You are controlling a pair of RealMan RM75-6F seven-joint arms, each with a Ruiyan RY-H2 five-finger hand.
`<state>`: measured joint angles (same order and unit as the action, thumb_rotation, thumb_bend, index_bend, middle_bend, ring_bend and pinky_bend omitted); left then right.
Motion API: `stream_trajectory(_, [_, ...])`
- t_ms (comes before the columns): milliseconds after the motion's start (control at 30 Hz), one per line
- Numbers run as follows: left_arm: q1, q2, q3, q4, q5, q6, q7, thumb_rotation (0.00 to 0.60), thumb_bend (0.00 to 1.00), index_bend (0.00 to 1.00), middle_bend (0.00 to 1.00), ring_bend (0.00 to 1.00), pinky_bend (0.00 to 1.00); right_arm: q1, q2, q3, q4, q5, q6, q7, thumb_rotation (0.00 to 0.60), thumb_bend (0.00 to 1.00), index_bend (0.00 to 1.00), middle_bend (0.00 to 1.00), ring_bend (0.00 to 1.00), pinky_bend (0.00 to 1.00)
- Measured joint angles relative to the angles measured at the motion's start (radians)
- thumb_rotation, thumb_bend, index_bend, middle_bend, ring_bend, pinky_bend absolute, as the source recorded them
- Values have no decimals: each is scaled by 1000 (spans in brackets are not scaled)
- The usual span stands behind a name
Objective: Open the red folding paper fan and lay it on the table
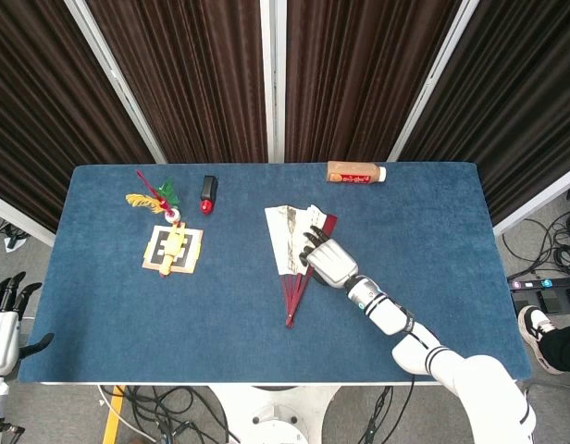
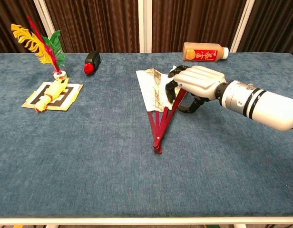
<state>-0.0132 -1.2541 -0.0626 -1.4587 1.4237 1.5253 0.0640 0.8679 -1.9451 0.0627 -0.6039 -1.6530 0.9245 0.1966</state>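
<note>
The blue surface (image 1: 128, 305) carries the fan (image 2: 158, 97) near its middle, only partly spread, paper leaf toward the curtains and red ribs meeting at the pivot nearer the robot. The right hand (image 2: 194, 84) rests on the fan's right edge, fingers (image 2: 171, 86) curled down on the outer red rib, closing to clasp it. The left hand (image 1: 3, 324) hangs off the surface, holding nothing, fingers apart. To finish well, clasp the fan firmly and lift it whole off the table.
</note>
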Motion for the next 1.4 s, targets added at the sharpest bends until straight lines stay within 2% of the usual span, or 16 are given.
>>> stream_trajectory(200, [-2,-1,-3,5,6,5,-5,600,19,263,192,112,141,12,-60,-49,131,-41,54,45,600,530,560,487,213,72])
stream_trajectory(267, [-4,0,-5,7,11,9,-5,600,19,262,192,113,140,17,-75,-65,167,-56,75,56,600,607,611,524,255,92])
stream_trajectory(367, [-8,1,-9,10,19,15,-7,600,19,262,192,113,140,26,-94,-85,208,-75,117,77,600,660,664,567,303,127])
stream_trajectory(533, [-25,5,-16,18,35,12,-16,600,19,262,192,113,141,42,-92,-92,216,-84,179,103,600,735,743,636,375,166])
stream_trajectory(700, [-45,10,-30,21,55,15,-53,600,19,262,192,113,141,61,-38,-92,168,-92,236,117,600,873,774,668,416,196])
stream_trajectory(900, [-84,27,-42,3,86,-4,-154,600,18,256,192,113,143,98,110,-91,-12,-103,243,112,600,933,832,703,444,229])
stream_trajectory(1000, [-110,31,-49,-6,98,-25,-228,600,19,231,192,113,145,120,215,-87,-158,-102,223,93,600,962,858,718,456,247])
stream_trajectory(1133, [-152,17,-63,-5,103,-60,-336,600,19,203,192,113,146,150,383,-75,-411,-86,165,55,600,997,865,722,457,255])
stream_trajectory(1333, [-232,-54,-90,32,101,-130,-520,600,20,195,192,112,170,185,623,-51,-764,-41,61,29,600,1000,865,723,457,264])
stream_trajectory(1400, [-264,-87,-100,49,101,-154,-584,600,19,195,192,112,170,191,683,-42,-846,-25,38,36,600,1000,866,723,457,260])
